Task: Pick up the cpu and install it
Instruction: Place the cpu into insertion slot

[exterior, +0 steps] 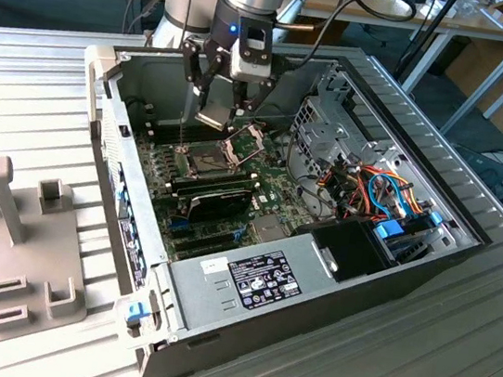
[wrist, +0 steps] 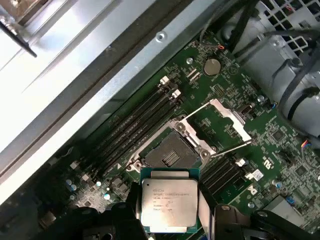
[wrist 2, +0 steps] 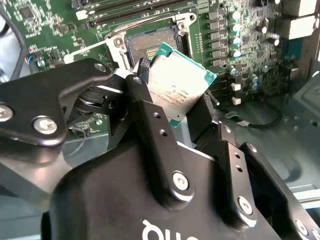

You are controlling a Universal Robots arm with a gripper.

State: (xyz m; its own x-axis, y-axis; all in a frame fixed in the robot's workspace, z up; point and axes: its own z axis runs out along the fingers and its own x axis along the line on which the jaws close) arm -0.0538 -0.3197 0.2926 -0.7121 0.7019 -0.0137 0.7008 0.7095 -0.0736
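The claw (exterior: 221, 112) is clenched on the cpu (exterior: 211, 119), a black finger pressing on each of two opposite edges. It hangs inside the open computer case (exterior: 149, 85), which sits on the ribbed metal tabletop (exterior: 413, 371).

In the second wrist view the cpu (wrist 2: 177, 85) sits tilted between the fingers (wrist 2: 145, 107) of the claw (wrist 2: 172, 94), silver lid showing with a green edge around it.

Below the claw lies the green motherboard (exterior: 162, 174). On it the socket (exterior: 196, 155) stands bare, and its hinged metal frame (exterior: 247, 139) is flipped up and open just beyond. The chip is in the air, clear of the socket, not seated.

In the first wrist view the cpu (wrist: 169, 204) in the claw (wrist: 170, 214) hovers just short of the socket (wrist: 171, 152). The hinged metal frame (wrist: 220, 122) is raised on the socket's far side from the claw. Black memory slots (wrist: 132, 129) run alongside the socket, and a round coin battery (wrist: 212, 65) sits farther off on the motherboard (wrist: 282, 145).
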